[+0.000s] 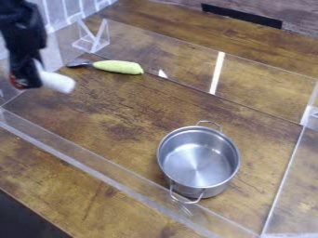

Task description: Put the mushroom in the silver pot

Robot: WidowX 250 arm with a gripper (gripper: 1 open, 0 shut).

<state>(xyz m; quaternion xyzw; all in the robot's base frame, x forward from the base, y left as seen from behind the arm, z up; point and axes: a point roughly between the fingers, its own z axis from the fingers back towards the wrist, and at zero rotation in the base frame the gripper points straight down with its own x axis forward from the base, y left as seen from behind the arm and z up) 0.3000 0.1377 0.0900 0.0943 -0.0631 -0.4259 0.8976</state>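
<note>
Fingers [33,74] of the single dark arm are closed on the mushroom [55,82], which hangs clear of the wood near the worktop's far left corner. Only one view is given, looking down across the worktop from its near side. Motion blur softens the mushroom: its thick white stem sticks out to the right of the fingers, while the cap is hidden or smeared against the dark gripper, so I cannot make out its colour.

Well apart from it, toward the near right corner, stands the silver pot [198,162], upright and empty, with two thin wire loop handles on its rim. Between the two lies bare wooden worktop [112,121], bounded by low clear walls [74,156] along its edges.

As I judge it, the step in hand is the carry: the mushroom is grasped and lifted, but not yet brought to the pot. The next move calls for travelling across to the near right, keeping high enough to clear the pot's rim, centring over the opening, then lowering and releasing.

Counted: one mushroom, one silver pot, one metal spoon with a thick yellow-green handle [118,67] lying near the far left edge, and one clear stand [89,39] behind it.
</note>
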